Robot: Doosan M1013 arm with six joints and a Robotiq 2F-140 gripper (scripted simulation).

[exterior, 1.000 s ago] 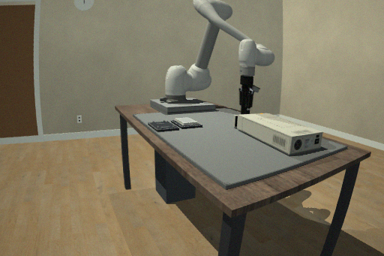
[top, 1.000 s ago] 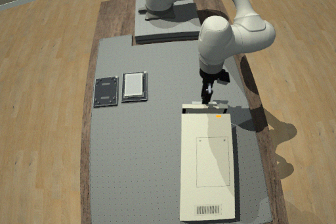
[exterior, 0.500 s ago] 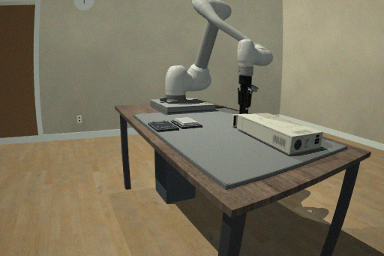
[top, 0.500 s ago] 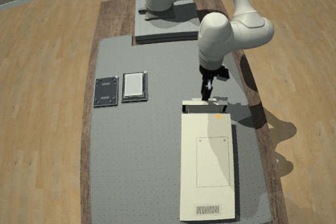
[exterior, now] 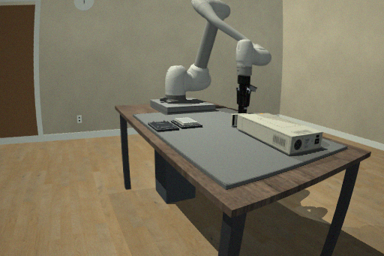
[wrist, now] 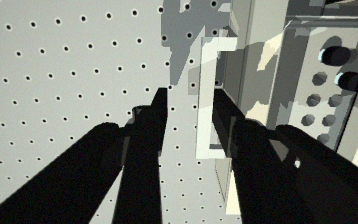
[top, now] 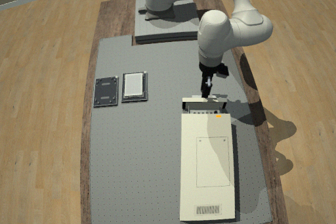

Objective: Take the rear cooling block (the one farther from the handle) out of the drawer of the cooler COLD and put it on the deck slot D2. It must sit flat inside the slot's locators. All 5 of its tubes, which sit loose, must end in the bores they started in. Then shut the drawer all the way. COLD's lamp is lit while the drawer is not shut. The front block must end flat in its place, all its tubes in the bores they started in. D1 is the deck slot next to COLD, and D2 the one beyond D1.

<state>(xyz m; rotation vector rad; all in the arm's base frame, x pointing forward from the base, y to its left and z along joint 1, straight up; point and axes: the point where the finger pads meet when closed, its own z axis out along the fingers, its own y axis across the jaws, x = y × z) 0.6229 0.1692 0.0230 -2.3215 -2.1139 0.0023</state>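
The end effector (wrist: pixel 190 107), its fingers set narrow, straddles the white handle (wrist: pixel 207 100) of cooler COLD (top: pixel 207 165) without pinching it. The far finger stands just behind the bar and a gap shows on the near side, so it appears to hook rather than grip. The drawer (top: pixel 204 104) stands only a little way out and the orange lamp (top: pixel 218 115) is lit. The rear cooling block cannot be seen and is judged to lie inside the housing, behind the front block (wrist: pixel 312 95), whose bores and two loose tubes (wrist: pixel 332 55) show in the wrist view. Slot D2 (top: pixel 105 91) waits well apart across the bench (top: pixel 108 14), beyond D1 (top: pixel 134 87), which carries a pale plate. The main risk lies in the loose hold. A pull that drifts off the drawer's line could let the handle slide out past the fingertips, or cock the drawer in its guides so it binds. A sharp tug or a hard stop at full travel could jolt the tubes — they sit free — up out of their bores or tip them into neighbours, in either block. The fingers hang low over the deck, so any dip during the stroke could scrape it.
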